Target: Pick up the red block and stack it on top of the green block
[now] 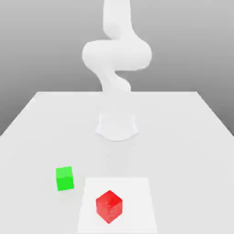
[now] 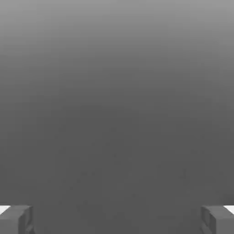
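Note:
The red block (image 1: pixel 109 206) sits near the table's front edge, turned corner-on, on a paler square patch (image 1: pixel 137 192). A smaller green block (image 1: pixel 64 178) rests on the table a short way toward the exterior view's left and slightly farther back, apart from the red one. In the hand view my gripper (image 2: pixel 117 220) is open, its two grey fingertips (image 2: pixel 18 220) standing wide apart with nothing between them and only plain grey background beyond. The white arm (image 1: pixel 116 55) rises curled above its base, well behind both blocks.
The arm's round base (image 1: pixel 117 126) stands at the middle of the white table (image 1: pixel 192 137). The table's side edges slant outward toward the front.

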### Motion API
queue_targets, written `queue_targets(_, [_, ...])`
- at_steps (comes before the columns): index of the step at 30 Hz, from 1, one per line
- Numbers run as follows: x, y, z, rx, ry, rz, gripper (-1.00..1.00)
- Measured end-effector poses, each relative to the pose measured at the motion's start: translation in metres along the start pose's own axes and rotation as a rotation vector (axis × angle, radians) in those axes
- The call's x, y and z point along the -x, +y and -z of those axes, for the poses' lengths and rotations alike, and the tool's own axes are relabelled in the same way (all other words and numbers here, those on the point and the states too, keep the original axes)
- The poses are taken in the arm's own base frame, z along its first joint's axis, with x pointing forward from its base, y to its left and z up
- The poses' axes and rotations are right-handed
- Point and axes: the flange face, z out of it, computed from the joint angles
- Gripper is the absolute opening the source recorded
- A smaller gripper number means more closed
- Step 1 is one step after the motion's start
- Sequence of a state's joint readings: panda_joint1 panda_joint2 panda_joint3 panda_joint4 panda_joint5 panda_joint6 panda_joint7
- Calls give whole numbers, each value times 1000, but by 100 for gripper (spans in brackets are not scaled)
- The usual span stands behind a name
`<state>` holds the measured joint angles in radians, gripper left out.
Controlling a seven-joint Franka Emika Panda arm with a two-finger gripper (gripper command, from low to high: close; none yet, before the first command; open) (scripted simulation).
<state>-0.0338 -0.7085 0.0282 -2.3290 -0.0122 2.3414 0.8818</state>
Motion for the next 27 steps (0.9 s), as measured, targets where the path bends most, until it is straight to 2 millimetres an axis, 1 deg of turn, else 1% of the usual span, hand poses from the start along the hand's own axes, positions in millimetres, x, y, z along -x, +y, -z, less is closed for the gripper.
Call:
queue_targets(3, [7,8,-68,98,-36,-88,0])
queue_targets(7, [22,31,-151,219,-81,-202,0])
queue_targets(11, [44,65,-225,338,-126,-318,0])
queue_targets(14, [66,96,-275,425,-161,-406,0])
queue_targets(18, [101,142,-330,539,-207,-528,0])
queue_targets(22, [145,190,-373,651,-257,-649,0])
queue_targets(24, [160,206,-391,675,-268,-677,0])
queue_targets(27, [177,224,-417,682,-272,-685,0])
